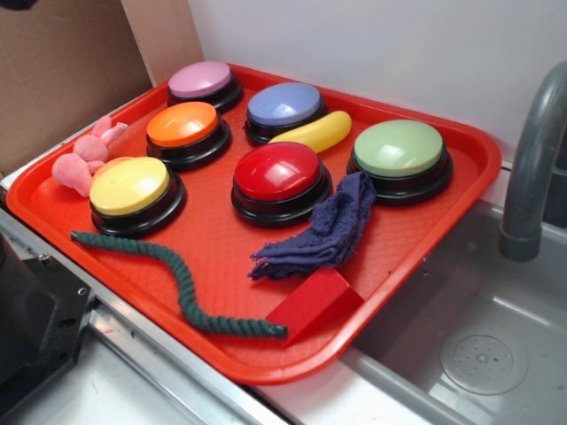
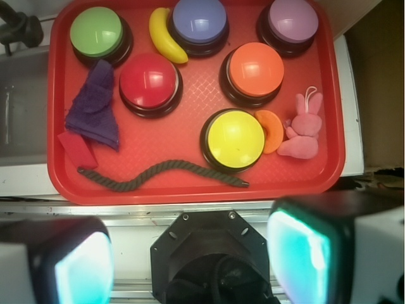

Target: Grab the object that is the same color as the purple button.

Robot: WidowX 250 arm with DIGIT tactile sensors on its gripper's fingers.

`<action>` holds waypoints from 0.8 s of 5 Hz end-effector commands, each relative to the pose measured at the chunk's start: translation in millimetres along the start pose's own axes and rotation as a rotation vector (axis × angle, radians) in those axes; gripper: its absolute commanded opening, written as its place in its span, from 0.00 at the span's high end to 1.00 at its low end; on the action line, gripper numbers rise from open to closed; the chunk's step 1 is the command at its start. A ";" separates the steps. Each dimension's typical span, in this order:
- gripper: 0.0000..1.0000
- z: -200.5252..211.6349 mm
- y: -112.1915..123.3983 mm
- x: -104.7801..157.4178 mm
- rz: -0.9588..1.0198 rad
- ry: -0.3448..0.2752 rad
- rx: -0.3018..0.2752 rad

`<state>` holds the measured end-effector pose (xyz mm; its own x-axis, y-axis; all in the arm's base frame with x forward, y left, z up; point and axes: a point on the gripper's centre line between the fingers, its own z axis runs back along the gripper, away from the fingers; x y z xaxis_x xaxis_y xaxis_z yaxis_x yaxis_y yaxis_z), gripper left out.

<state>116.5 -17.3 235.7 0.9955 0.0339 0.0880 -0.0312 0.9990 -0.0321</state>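
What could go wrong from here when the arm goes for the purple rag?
The rag lies against the green button, beside the red button, with its fringe over the red wedge, so a descending gripper could clip or drag them. The soft, frayed fabric may slip from a shallow pinch.

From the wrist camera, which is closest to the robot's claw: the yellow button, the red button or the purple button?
1. Yellow button, tray's near edge, just ahead of the gripper.
2. Red button, mid-tray, left.
3. Purple button, far edge.
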 end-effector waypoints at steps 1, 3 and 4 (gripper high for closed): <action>0.00 0.0 0.0 0.0 0.000 0.000 0.000; 0.00 -19.0 -31.3 16.0 0.076 -0.015 -0.065; 0.00 -31.9 -60.1 34.2 0.150 -0.041 -0.047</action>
<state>149.8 -72.2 201.7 0.9774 0.1902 0.0919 -0.1835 0.9800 -0.0766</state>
